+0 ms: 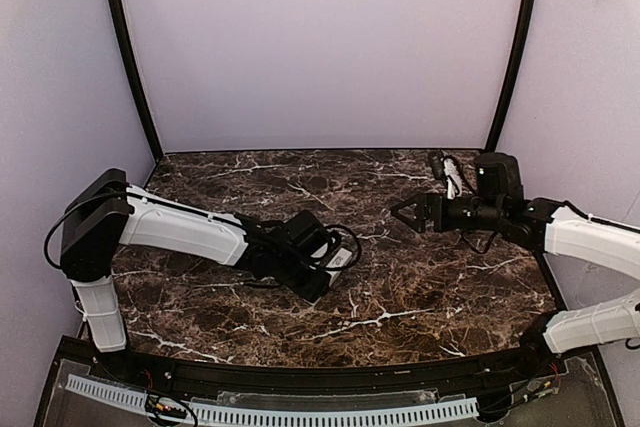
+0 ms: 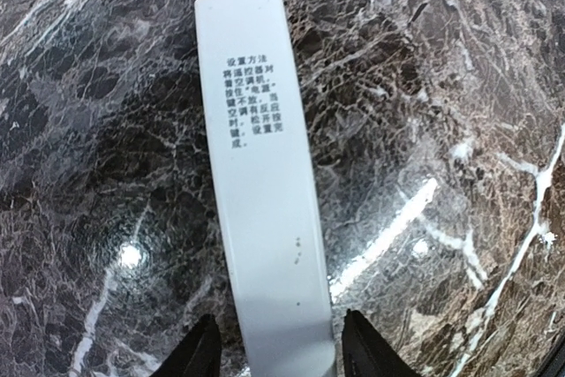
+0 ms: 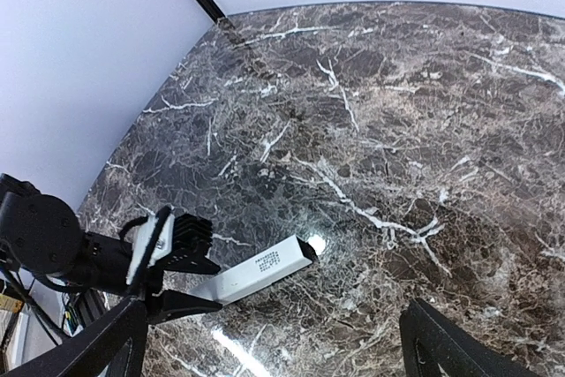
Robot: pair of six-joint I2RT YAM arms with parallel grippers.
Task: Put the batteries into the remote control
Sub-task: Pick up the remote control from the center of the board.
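Observation:
The white remote control (image 2: 260, 174) appears to lie flat on the marble table (image 1: 420, 297), its printed back facing up. My left gripper (image 2: 282, 350) straddles its near end, and a narrow gap shows between each black fingertip and the remote's sides. From above, the remote (image 1: 341, 259) pokes out just past the left gripper (image 1: 335, 265). My right gripper (image 1: 405, 212) hovers open and empty over the table's right half, pointing left. Its view shows the remote (image 3: 263, 269) lower left, in the left gripper (image 3: 199, 284), and its own gripper (image 3: 278, 350) spread wide. No batteries are in view.
Pale tent walls close in the table on three sides, with black poles (image 1: 128, 57) at the back corners. A white and black wrist camera with its cable sits on the right arm. The table's front edge (image 1: 320, 372) runs along the bottom.

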